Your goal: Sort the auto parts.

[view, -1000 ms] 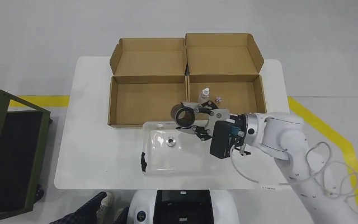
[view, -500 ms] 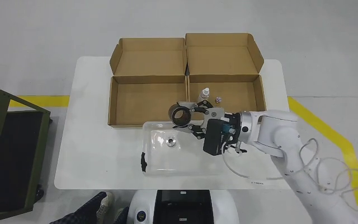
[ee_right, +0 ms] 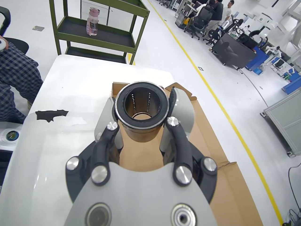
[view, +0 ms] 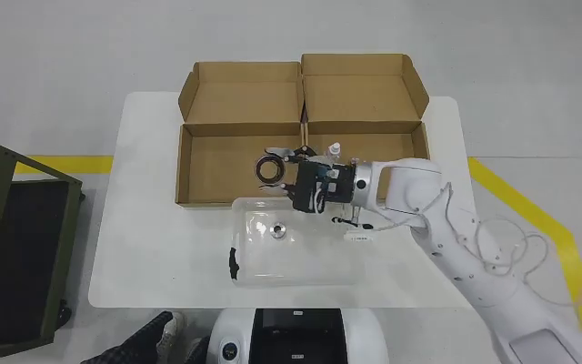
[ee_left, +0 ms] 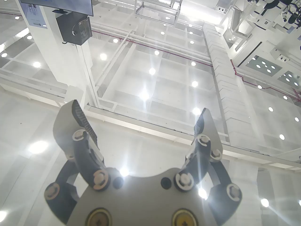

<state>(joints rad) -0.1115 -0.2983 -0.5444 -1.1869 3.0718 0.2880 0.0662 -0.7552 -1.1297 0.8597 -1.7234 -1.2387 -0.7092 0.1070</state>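
Bearing within right claw grip

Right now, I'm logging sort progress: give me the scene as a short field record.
Right gripper: shut on linear bearing, over left cardboard box
Left gripper: open, empty, facing the ceiling
Clear tray: one round metal part inside
Right cardboard box: two small parts inside

White glossy right arm, black wrist block; grey fingers, black links, silver screws.
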